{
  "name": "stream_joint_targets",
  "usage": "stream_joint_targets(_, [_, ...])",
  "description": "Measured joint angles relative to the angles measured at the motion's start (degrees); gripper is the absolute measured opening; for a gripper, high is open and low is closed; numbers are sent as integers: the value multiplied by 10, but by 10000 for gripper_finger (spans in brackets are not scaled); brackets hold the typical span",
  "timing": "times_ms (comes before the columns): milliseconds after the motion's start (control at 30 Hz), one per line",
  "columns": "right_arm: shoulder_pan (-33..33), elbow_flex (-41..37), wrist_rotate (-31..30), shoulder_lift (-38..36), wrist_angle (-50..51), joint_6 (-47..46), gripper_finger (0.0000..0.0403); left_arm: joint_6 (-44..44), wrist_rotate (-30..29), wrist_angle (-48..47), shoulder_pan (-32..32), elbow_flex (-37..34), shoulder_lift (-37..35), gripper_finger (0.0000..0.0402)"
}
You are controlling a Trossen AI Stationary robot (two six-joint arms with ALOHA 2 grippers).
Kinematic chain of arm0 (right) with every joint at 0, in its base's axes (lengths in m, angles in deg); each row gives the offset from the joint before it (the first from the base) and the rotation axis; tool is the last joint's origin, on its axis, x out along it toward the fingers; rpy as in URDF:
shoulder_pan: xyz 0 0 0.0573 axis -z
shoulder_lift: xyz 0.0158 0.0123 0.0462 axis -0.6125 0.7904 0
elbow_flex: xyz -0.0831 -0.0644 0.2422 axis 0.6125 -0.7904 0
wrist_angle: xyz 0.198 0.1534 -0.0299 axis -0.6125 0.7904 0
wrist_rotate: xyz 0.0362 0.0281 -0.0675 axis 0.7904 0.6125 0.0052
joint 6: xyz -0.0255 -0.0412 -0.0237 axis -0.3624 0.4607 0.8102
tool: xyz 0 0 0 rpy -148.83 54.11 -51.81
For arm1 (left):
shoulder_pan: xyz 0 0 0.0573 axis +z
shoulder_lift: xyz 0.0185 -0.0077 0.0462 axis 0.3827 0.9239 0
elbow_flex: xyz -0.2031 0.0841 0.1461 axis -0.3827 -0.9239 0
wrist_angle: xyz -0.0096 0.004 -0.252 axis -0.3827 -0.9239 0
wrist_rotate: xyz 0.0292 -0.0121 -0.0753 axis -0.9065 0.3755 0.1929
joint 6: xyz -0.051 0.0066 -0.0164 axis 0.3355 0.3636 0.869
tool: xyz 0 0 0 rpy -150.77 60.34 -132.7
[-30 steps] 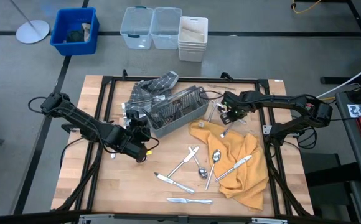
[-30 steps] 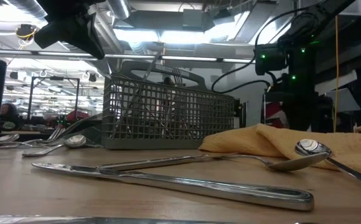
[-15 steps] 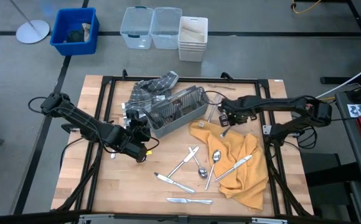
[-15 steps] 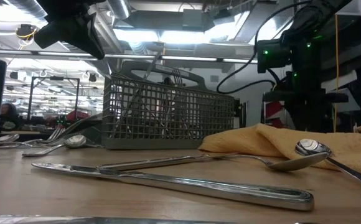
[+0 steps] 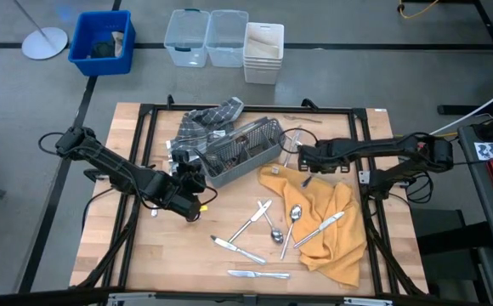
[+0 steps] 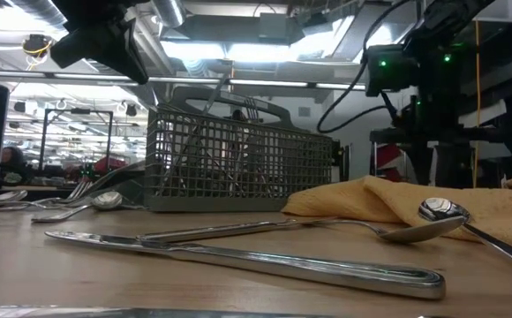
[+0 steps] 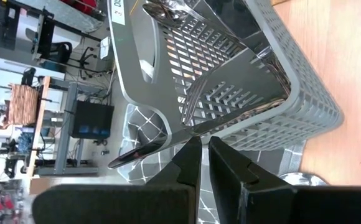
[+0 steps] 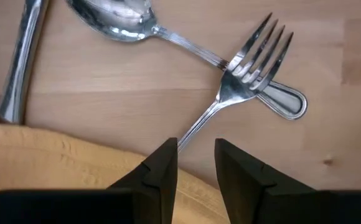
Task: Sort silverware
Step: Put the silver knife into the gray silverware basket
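The silverware lies scattered. A fork (image 8: 250, 65) rests flat on the wood, its head lying over the handle of a spoon (image 8: 115, 15). More knives and spoons (image 5: 263, 229) lie at the table's near middle, and some stand in the grey mesh caddy (image 5: 245, 151). My right gripper (image 8: 193, 158) points down, open, above the fork's handle at the edge of the yellow cloth (image 5: 323, 221); it touches nothing. My left gripper (image 5: 195, 181) hangs shut above the table by the caddy's left end (image 7: 261, 74), with nothing between its fingers.
A checkered cloth (image 5: 204, 123) lies behind and left of the caddy, with a shiny piece (image 7: 143, 152) on it. Another handle (image 8: 18, 62) lies beside the spoon. One piece (image 5: 319, 229) rests on the yellow cloth. Bare wood shows at the table's near left.
My right gripper has gone a little toward the table's near edge and has rolled about its own pointing line. It stays open and pointing down.
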Motion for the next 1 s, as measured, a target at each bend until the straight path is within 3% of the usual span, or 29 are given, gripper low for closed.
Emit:
stream_joint_targets(367, [-24, -84, -26, 0, -33, -99, 111, 6, 0, 0, 0, 0, 0, 19])
stream_joint_targets(700, [-24, -86, -20, -2, -87, -91, 111, 6, 0, 0, 0, 0, 0, 19])
stream_joint_targets(1000, [-24, -86, -72, -2, -111, -123, 111, 6, 0, 0, 0, 0, 0, 19])
